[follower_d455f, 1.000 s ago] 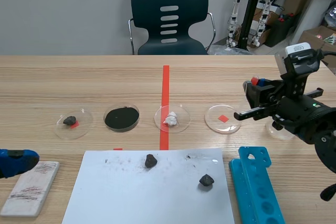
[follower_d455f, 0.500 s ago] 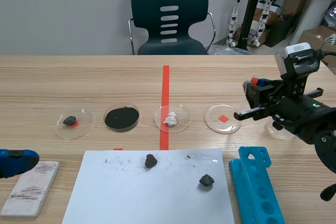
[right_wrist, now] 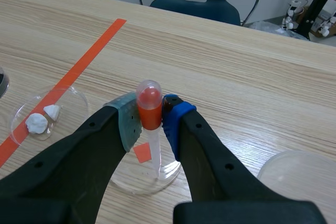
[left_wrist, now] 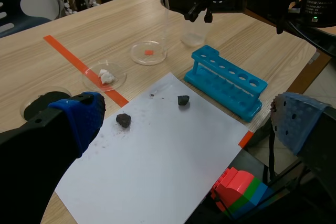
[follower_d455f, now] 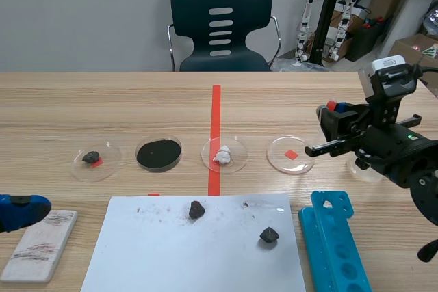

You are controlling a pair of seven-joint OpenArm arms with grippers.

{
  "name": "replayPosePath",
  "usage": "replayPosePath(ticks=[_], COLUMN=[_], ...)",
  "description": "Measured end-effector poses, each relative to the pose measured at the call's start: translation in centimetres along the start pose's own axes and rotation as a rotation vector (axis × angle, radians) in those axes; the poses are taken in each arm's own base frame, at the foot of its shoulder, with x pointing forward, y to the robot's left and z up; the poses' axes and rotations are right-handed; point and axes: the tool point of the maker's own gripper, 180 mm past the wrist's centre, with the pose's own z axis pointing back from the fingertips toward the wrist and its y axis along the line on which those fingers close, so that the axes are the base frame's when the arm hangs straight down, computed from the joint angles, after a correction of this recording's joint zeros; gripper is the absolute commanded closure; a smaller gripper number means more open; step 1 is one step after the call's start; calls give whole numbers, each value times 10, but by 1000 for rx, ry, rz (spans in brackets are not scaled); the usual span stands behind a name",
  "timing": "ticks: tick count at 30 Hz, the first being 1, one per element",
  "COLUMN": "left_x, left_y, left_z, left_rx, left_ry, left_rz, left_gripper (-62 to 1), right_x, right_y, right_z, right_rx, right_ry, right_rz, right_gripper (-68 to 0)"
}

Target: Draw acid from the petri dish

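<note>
Scene view: petri dish [follower_d455f: 279, 160] w/ red mark sits on tabletop [follower_d455f: 137, 107], just right of white-lump dish [follower_d455f: 236, 158]. Right end effector [follower_d455f: 333, 109] hangs raised, just beside it. Left end effector [follower_d455f: 20, 210] hangs raised by the tabletop's near edge; its state is not readable here.

Left wrist view: left end effector [left_wrist: 186, 111] is open, fingers wide apart, nothing between them; white sheet [left_wrist: 157, 171] lies below.

Right wrist view: right end effector [right_wrist: 151, 109] is clamped on red-bulb dropper [right_wrist: 149, 103]. The clear stem runs down over the petri dish [right_wrist: 137, 180]. Tip contact cannot be told.
</note>
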Motion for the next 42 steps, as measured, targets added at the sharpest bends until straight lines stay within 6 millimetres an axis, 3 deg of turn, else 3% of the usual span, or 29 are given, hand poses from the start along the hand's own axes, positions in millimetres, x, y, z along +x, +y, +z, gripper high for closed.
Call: replayPosePath(ticks=[20,28,42], left_x=[0,0,0], left_y=[0,0,0], left_z=[0,0,0], left_rx=[0,0,0], left_ry=[0,0,0], left_rz=[0,0,0], left_gripper=[-623,-623,-623], right_x=[7,41,86], right_y=[2,5,2], right_z=[0,-1,28], right_rx=[10,20,-6], right_ry=[-28,-86,-124], right_rz=[2,24,-32], right_gripper=[-111,-111,-110])
